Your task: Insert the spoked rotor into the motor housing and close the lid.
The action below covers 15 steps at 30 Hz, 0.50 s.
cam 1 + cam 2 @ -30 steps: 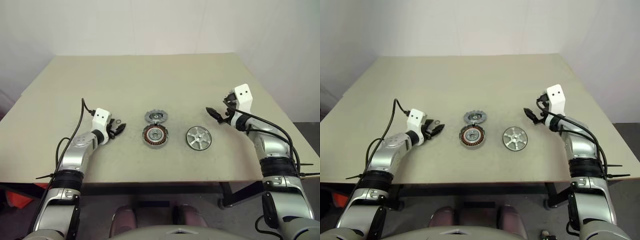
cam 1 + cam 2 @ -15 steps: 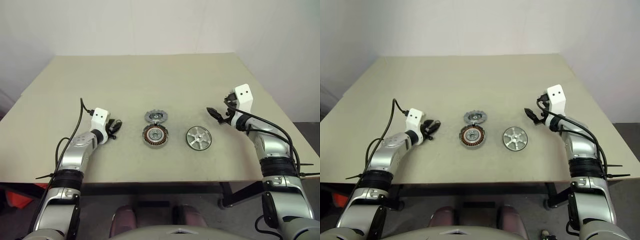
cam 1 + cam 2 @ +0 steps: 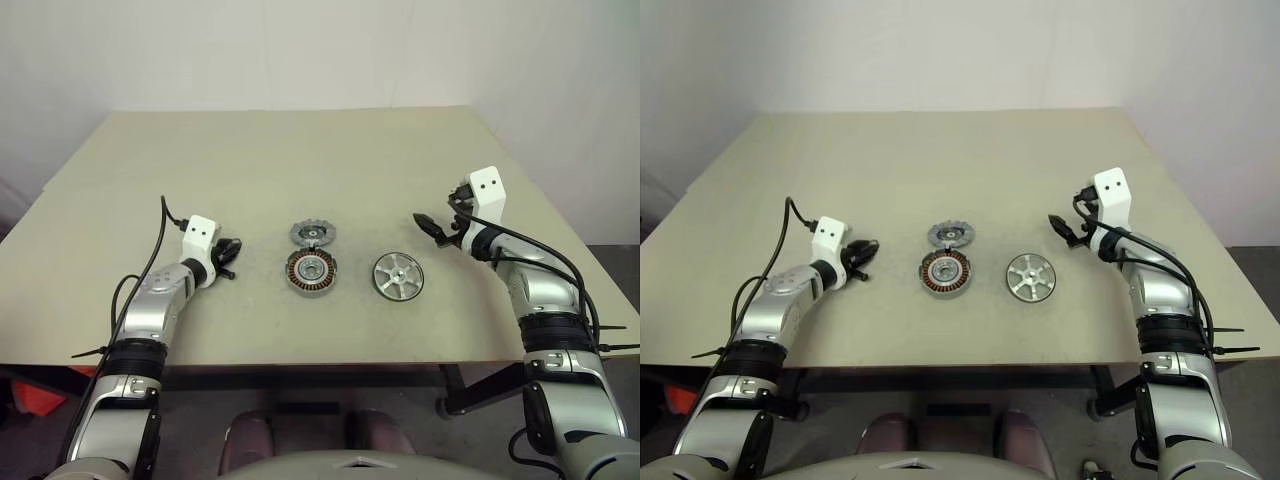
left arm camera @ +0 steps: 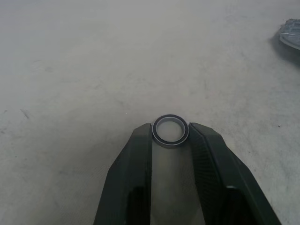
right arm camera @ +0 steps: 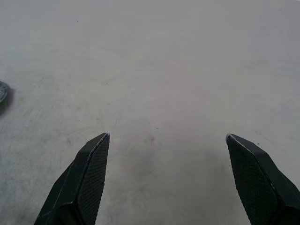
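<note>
Two fingertips of my left gripper (image 4: 170, 133) pinch a small ring (image 4: 170, 130) low over the table (image 3: 300, 160); my right gripper (image 5: 168, 140) hangs spread wide. The spoked rotor (image 3: 398, 275) lies just right of the motor housing (image 3: 311, 272), the lid (image 3: 312, 234) touching behind it. I judge the ring needs a firm, level pinch so it does not tip.

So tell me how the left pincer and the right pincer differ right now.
The left pincer has its fingers drawn in on a small metal ring; the right pincer stands wide open with nothing between its fingers. The left sits low at the table; the right is raised higher. Both have black fingers and flank the parts.
</note>
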### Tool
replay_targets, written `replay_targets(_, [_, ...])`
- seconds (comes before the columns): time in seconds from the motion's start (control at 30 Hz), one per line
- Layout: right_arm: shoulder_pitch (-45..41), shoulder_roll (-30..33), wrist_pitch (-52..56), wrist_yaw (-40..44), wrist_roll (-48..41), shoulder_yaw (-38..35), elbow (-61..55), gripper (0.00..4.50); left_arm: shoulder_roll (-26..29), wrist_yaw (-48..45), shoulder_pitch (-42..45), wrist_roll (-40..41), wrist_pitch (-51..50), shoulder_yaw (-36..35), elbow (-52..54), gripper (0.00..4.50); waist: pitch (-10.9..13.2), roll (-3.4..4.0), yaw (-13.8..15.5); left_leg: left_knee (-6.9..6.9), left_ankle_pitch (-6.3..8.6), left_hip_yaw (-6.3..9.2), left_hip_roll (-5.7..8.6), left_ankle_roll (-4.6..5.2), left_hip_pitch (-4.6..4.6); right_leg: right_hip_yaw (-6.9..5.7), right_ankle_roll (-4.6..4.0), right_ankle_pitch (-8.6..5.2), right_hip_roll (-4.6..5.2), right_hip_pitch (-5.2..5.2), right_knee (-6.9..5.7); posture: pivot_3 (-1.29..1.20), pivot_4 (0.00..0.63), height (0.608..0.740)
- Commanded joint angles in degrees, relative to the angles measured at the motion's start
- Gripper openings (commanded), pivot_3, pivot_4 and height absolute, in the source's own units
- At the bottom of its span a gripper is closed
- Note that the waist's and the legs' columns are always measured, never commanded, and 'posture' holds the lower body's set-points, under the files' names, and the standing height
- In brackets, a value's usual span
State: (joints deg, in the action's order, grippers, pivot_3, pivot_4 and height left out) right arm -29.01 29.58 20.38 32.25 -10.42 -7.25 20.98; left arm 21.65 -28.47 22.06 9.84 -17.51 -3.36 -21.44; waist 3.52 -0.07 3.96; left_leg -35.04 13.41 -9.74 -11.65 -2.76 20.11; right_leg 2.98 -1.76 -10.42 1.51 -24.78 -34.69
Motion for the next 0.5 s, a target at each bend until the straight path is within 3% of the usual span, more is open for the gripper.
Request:
replay_targets(0.03, [-1.6, 0.09, -0.54, -0.48, -0.64, -1.09, -1.25, 4.5, -0.34, 0.38, 1.3, -0.02, 1.02, -0.56, 0.43, 1.23, 0.0, 0.0, 0.0, 0.0, 0.0, 0.0, 0.0, 0.0, 0.0, 0.0, 0.0, 0.0, 0.0, 0.0, 0.0, 0.0, 0.0, 0.74])
replay_targets(0.27, [-1.85, -0.08, -1.08, -0.85, -0.4, -1.16, -0.44, 4.5, -2.92, -6.15, 2.56, 9.97, -3.3, -3.62, 8.66, 1.23, 0.06, -0.08, 0.06, 0.0, 0.0, 0.0, 0.0, -0.01, 0.05, 0.0, -0.01, 0.0, 0.0, -0.02, 0.02, 0.0, 0.0, 0.74])
replay_targets(0.5, [-1.67, -0.34, -1.71, -1.42, -0.52, -1.29, -0.29, 4.5, 0.18, -17.78, 3.42, 14.04, -11.36, 2.78, 16.81, 1.23, 0.1, -0.1, 0.03, 0.07, -0.01, 0.0, 0.0, -0.01, 0.06, -0.02, -0.04, -0.02, 0.0, -0.08, 0.02, 0.0, 0.0, 0.74])
